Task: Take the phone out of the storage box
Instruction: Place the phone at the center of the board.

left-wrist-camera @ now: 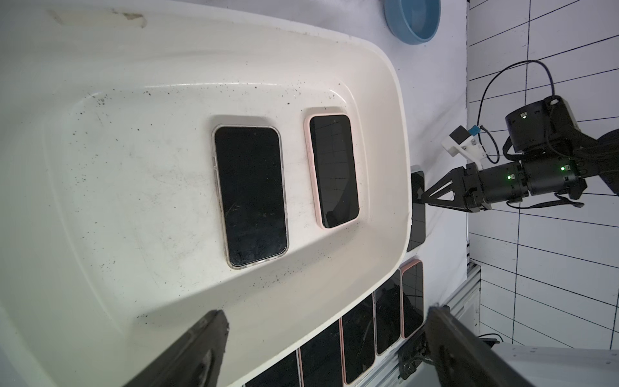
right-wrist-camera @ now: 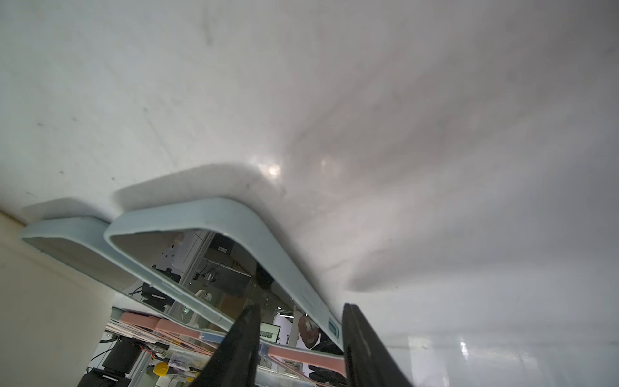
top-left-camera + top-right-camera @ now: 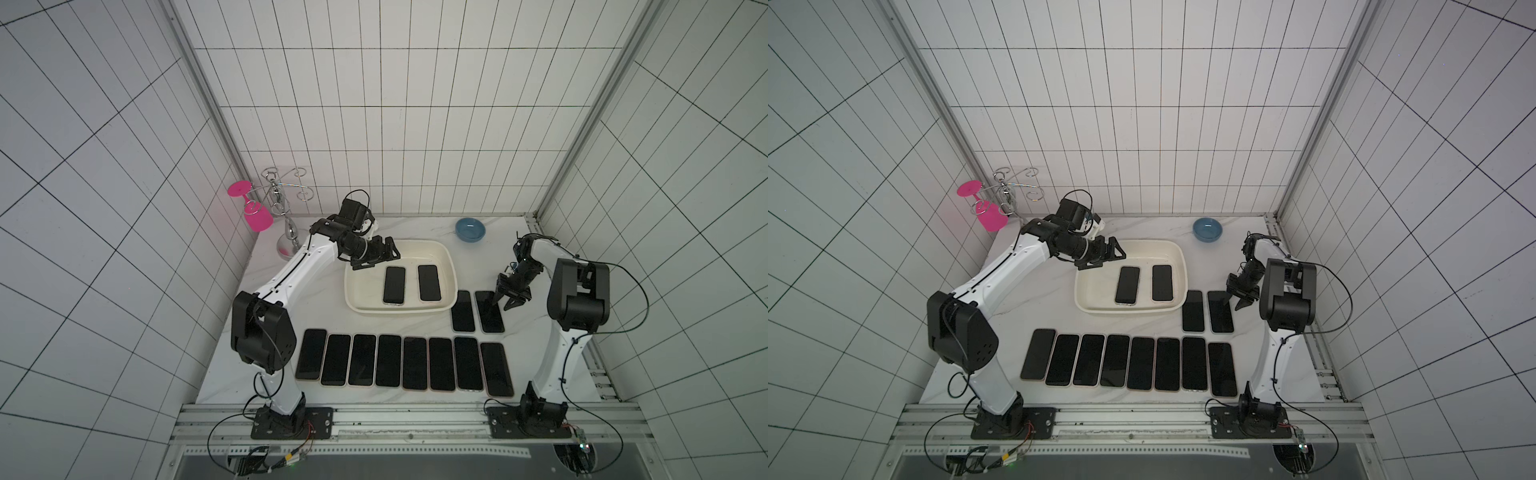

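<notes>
The storage box [image 3: 415,254] is sitting on the desk [image 3: 320,307] toward its far middle. It is holding two phones, both lying flat with screens up, side by side but not touching. A clear-cased phone [image 1: 250,196] is lying on the left and a pink-cased phone [image 1: 334,171] on the right. Dark specks are dotting the box's pale floor and walls.

The left gripper [image 3: 384,255] is hovering over the box's far left corner with its jaws spread wide, holding nothing.

The right gripper [image 3: 503,305] is pointing down outside the box, on its right. It is standing astride the outer long edge of a blue-cased phone [image 3: 490,318] that is lying flat on the desk. Its jaws are partly apart and clamping nothing: one finger is hanging over the screen, the other over the bare desk just beside the case. A second phone [image 3: 463,311] is lying between that one and the box's right wall.

A row of eight phones [image 3: 401,363] is lining the near side of the desk, well apart from the box.

A blue bowl [image 3: 470,229] is standing beyond the box's far right corner, its glossy inside facing up. At the far left, a pink glass [image 3: 258,219] is hanging upside down from a wire rack [image 3: 286,232].
</notes>
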